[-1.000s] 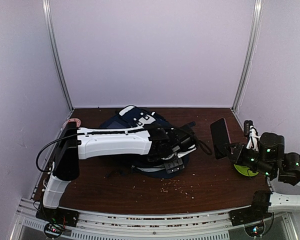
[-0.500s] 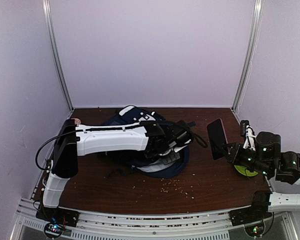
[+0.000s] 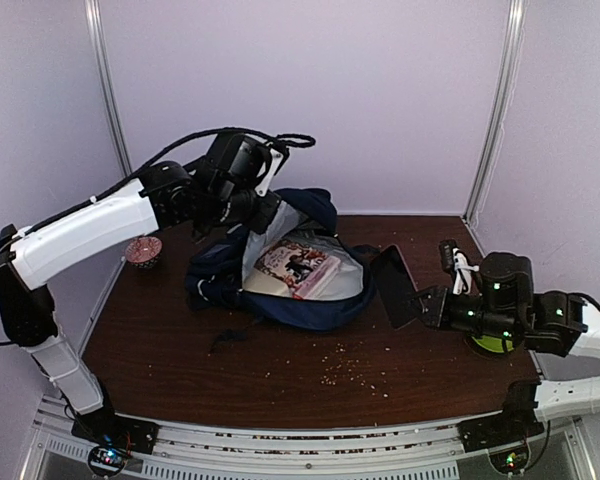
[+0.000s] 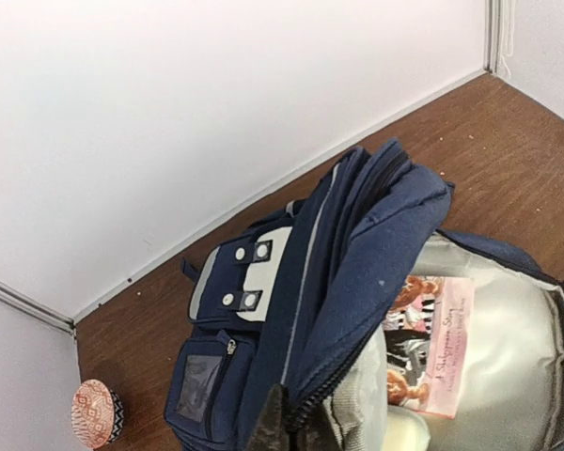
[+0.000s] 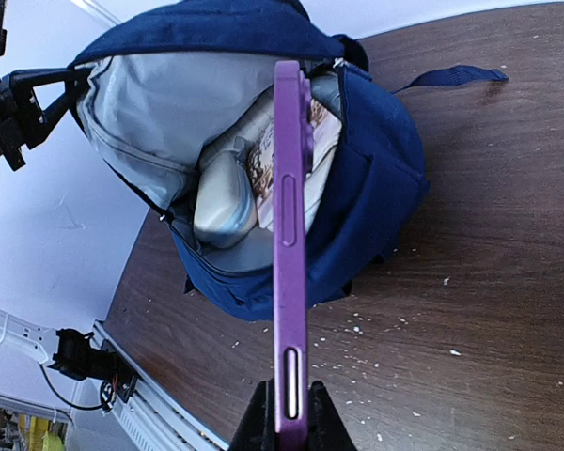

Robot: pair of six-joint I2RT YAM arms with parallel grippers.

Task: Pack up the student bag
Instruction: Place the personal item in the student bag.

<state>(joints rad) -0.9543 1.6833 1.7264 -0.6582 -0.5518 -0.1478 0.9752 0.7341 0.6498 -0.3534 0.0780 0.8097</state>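
The student bag (image 3: 315, 305) lies in the middle of the table with its mouth wide, navy outside and light lining inside. My left gripper (image 3: 263, 215) is shut on the zipper edge of its top flap (image 4: 357, 244) and holds the flap raised; in the left wrist view the gripper (image 4: 296, 427) pinches that edge. A pink picture book (image 3: 298, 266) and a pale pouch (image 5: 224, 193) lie inside. My right gripper (image 3: 427, 305) is shut on a purple phone (image 3: 393, 287), held edge-up just right of the bag's mouth. In the right wrist view the phone (image 5: 289, 244) stands between the fingertips (image 5: 291, 413).
A small patterned bowl (image 3: 143, 250) sits at the table's left edge near the back. A green disc (image 3: 490, 345) lies under my right arm. Crumbs (image 3: 350, 370) are scattered on the wood in front of the bag. Walls close in at the back and sides.
My left gripper shut on the bag's flap and rose up and back to the left, pulling the bag open. My right gripper carried the phone left, closer to the bag.
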